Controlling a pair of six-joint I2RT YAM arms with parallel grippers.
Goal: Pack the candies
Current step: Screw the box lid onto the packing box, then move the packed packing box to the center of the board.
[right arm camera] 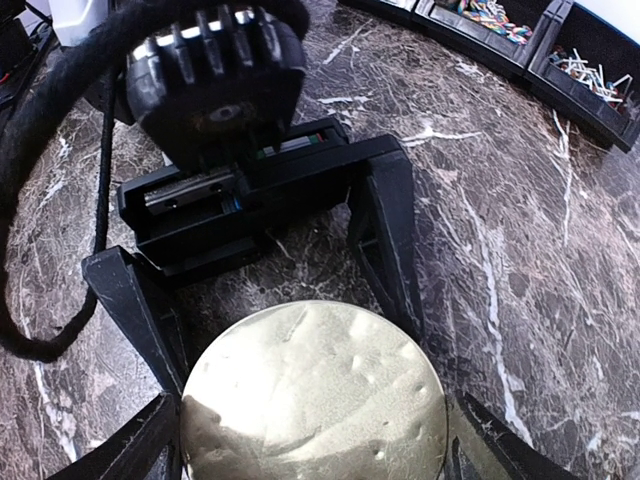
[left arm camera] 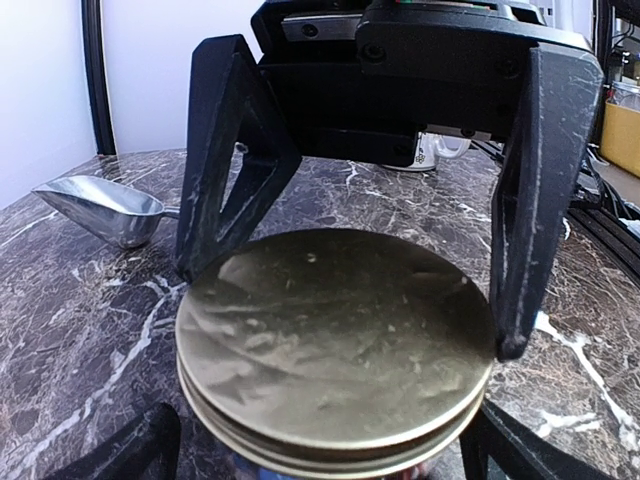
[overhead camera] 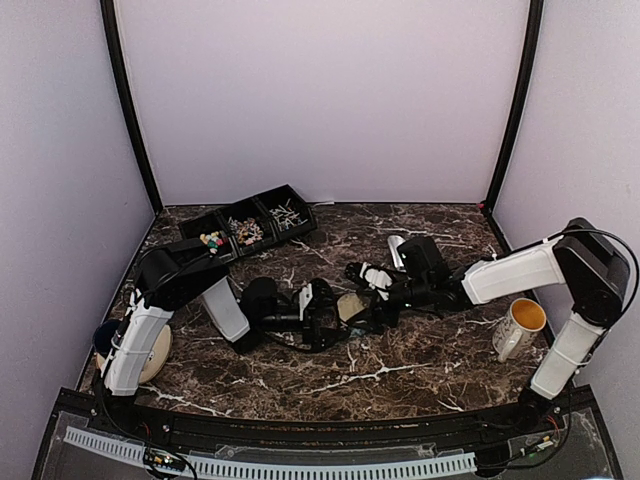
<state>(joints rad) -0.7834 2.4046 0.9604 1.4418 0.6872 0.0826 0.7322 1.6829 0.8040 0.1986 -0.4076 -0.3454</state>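
Observation:
A jar with a gold lid [overhead camera: 350, 307] [left arm camera: 335, 335] [right arm camera: 315, 395] stands mid-table between both grippers. My right gripper [overhead camera: 360, 300] [right arm camera: 315, 450] is shut on the lid; in the left wrist view its black fingers [left arm camera: 525, 200] press the rim on both sides. My left gripper [overhead camera: 338, 313] [left arm camera: 320, 455] stands open round the jar, fingers apart from it. Candies [overhead camera: 213, 240] [right arm camera: 490, 15] lie in the black tray, coloured ones beside thin whitish wrapped ones [right arm camera: 585, 65].
The black three-compartment tray [overhead camera: 265, 205] sits at the back left. A metal scoop [overhead camera: 397, 250] [left arm camera: 105, 207] lies behind the jar. A white mug [overhead camera: 520, 325] stands at the right. A round pale object [overhead camera: 150, 355] is beside the left arm's base.

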